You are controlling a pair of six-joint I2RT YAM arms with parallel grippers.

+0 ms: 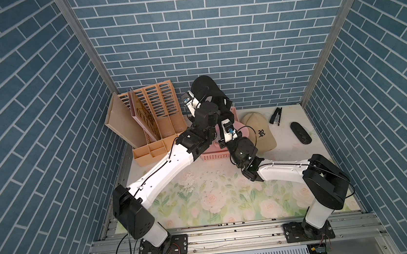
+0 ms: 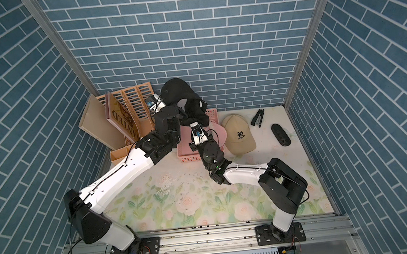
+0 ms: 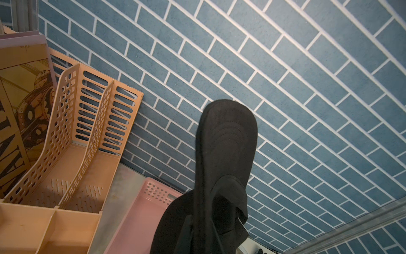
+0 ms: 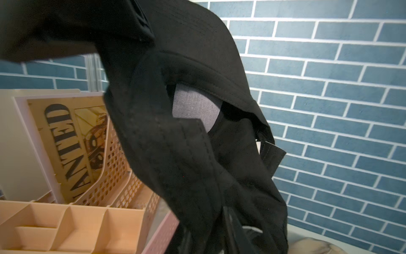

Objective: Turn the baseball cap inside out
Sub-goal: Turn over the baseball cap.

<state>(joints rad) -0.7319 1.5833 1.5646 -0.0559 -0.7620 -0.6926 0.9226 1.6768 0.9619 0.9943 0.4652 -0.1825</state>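
Black fabric baseball cap [image 1: 209,91] hangs aloft over the pink plastic basket [image 1: 213,156] — left gripper [image 1: 201,102] clamped tight on it. Right gripper [image 1: 225,117] buried in its fabric — grip impossible to tell.

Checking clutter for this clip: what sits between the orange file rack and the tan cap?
The pink basket, partly hidden under the arms and the black cap; both top views show it.

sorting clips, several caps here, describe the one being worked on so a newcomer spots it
By the back wall, beside the orange file rack, sits a pink basket. The black cap hangs in the air above it. The tan cap nearby rests on the table.
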